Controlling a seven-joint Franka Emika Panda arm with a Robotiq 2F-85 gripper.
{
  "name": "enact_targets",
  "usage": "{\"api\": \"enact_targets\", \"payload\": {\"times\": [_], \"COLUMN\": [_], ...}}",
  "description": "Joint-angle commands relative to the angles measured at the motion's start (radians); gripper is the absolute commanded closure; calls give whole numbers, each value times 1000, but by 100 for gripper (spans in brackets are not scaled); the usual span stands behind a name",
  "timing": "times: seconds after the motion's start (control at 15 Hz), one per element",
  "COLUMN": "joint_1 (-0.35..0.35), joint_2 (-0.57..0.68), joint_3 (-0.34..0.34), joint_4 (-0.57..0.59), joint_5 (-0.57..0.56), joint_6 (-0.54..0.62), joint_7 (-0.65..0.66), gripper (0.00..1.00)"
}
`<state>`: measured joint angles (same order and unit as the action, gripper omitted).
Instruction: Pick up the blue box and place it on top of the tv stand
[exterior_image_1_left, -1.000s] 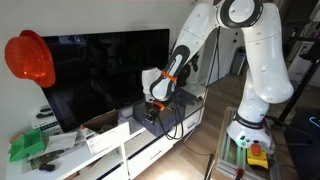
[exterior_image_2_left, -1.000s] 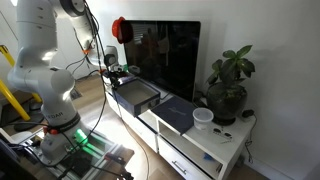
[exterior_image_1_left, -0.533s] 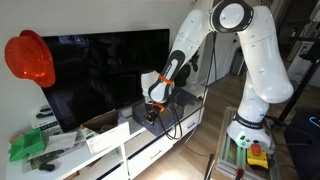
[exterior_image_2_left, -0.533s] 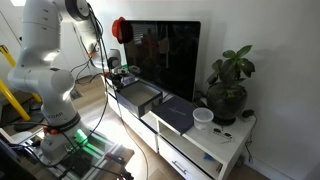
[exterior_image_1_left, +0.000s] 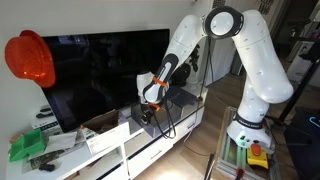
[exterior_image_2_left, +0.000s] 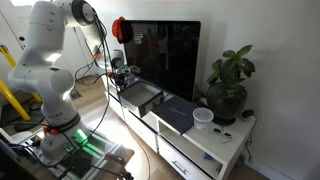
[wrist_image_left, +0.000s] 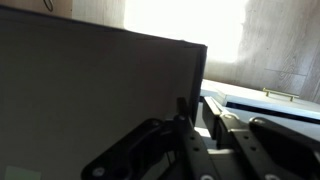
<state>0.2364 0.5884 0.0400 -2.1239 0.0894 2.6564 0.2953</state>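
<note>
The blue box (exterior_image_2_left: 141, 96) is a shallow dark bin resting on the white tv stand (exterior_image_2_left: 190, 145) in front of the TV. It also shows in an exterior view (exterior_image_1_left: 152, 120) under the wrist. My gripper (exterior_image_2_left: 120, 80) is at the box's end farthest from the plant, and it shows in an exterior view (exterior_image_1_left: 148, 108) too. Its fingers are closed to a narrow gap on the box's rim. In the wrist view the fingers (wrist_image_left: 197, 125) sit against the box's big dark wall (wrist_image_left: 90, 90), with the stand's white top (wrist_image_left: 255, 102) beyond.
A big black TV (exterior_image_2_left: 165, 55) stands right behind the box. A flat dark pad (exterior_image_2_left: 178, 113), a white cup (exterior_image_2_left: 203, 118) and a potted plant (exterior_image_2_left: 228, 88) sit along the stand. A red item (exterior_image_1_left: 30, 58), a green item (exterior_image_1_left: 28, 147) and a cardboard box (exterior_image_1_left: 100, 122) are at its other end.
My gripper has shifted a little toward the TV, and the blue box has moved slightly with it. The arm's upper joints have swung over.
</note>
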Motion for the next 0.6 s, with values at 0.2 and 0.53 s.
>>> {"api": "enact_targets", "payload": {"times": [0.2,0.53], "joint_1": [-33,-25], "joint_2": [-66,-217], "joint_3": [32,-25], "joint_4": [30,-19], "joint_5": [-17,-127], "joint_6": [-53,-195], "joint_7": [-107,-141], "gripper": [23,0]}}
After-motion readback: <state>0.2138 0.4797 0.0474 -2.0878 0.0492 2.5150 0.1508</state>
